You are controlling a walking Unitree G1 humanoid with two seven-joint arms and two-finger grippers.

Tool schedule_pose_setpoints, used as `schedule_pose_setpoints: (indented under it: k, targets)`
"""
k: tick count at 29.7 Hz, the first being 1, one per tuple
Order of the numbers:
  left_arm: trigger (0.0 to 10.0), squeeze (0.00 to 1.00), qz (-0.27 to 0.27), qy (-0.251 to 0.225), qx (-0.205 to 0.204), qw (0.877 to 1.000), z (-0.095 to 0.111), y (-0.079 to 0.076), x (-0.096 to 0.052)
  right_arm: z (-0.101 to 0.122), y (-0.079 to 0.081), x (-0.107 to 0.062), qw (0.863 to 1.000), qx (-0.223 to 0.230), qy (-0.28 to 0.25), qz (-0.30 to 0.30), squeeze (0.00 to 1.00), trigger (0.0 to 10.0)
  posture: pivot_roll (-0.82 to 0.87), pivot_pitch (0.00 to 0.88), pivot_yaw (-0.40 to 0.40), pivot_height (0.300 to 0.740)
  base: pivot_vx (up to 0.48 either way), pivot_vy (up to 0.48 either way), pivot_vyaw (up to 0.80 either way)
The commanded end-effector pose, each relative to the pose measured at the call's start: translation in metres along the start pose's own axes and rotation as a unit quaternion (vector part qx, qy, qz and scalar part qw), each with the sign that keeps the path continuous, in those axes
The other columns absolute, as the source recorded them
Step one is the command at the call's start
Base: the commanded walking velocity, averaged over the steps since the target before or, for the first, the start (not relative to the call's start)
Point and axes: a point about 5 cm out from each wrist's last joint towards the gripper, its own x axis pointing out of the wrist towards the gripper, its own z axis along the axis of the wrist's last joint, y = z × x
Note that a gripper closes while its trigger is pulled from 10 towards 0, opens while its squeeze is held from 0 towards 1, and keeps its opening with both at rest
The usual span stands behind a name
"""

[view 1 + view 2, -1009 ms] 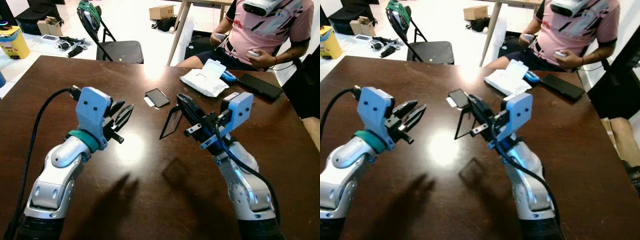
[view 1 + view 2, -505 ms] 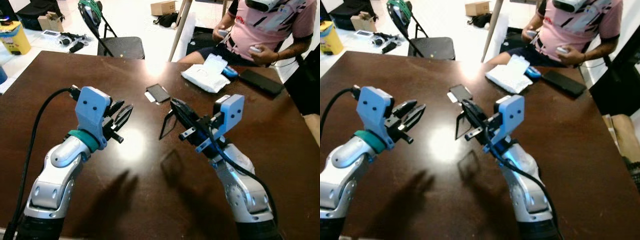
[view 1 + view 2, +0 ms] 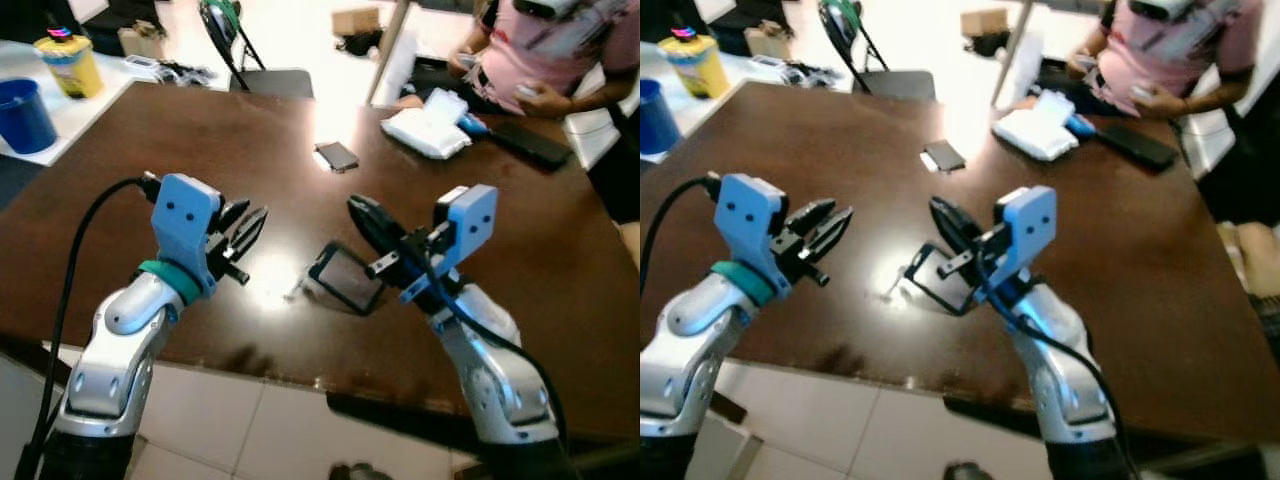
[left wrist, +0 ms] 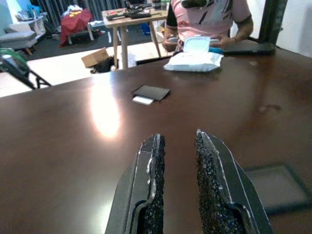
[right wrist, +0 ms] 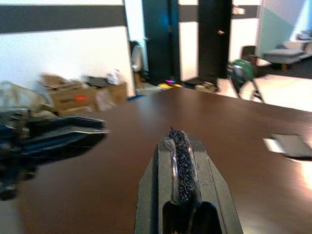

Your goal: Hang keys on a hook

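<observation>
A dark brown surface (image 3: 200, 130) carries everything, and the landmark on it is a flat black-framed rectangular piece (image 3: 346, 278) lying near the near edge, with a small pale bit, too blurred to identify, just beside its left side. The right gripper (image 3: 362, 213) hangs just above that framed piece, a little to its far right; in the right wrist view its fingers (image 5: 180, 148) are pressed together with nothing between them. The left gripper (image 3: 245, 222) is held off the surface well to the left of the framed piece, its fingers (image 4: 152, 168) a narrow gap apart and holding nothing. Beyond the framed piece, toward the far side, lies a small dark phone (image 3: 336, 156) with a white card touching it. Farther still, to the right, are a white packet of wipes (image 3: 428, 127) and a long black slab (image 3: 527, 146), in front of a seated person in a pink shirt (image 3: 560, 60). Far left of the framed piece stand a blue cup (image 3: 24, 114) and a yellow container (image 3: 68, 64).
</observation>
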Motion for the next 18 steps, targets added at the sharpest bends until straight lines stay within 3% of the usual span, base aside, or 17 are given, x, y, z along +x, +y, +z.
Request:
schedule_pose_setpoints:
  k: [1,13,18]
  targets:
    - [10.0,0.00,-0.003,0.003,-0.002,1.000,-0.001,-0.002,-0.001,0.001,-0.001,-0.001,1.000,-0.005,0.003,0.000,0.00,10.0,0.02,0.000,0.047,0.740,0.000,0.000,0.00]
    - [10.0,0.00,-0.009,0.012,0.005,1.000,-0.004,-0.003,-0.001,-0.001,-0.002,-0.002,1.000,-0.010,0.008,-0.001,0.00,10.0,0.02,0.001,0.046,0.740,0.000,0.000,0.00]
    - [10.0,0.00,-0.019,0.025,0.003,1.000,-0.007,-0.007,0.001,-0.008,-0.012,-0.003,0.999,-0.018,0.020,-0.024,0.00,10.0,0.02,0.001,0.046,0.740,0.000,0.000,0.00]
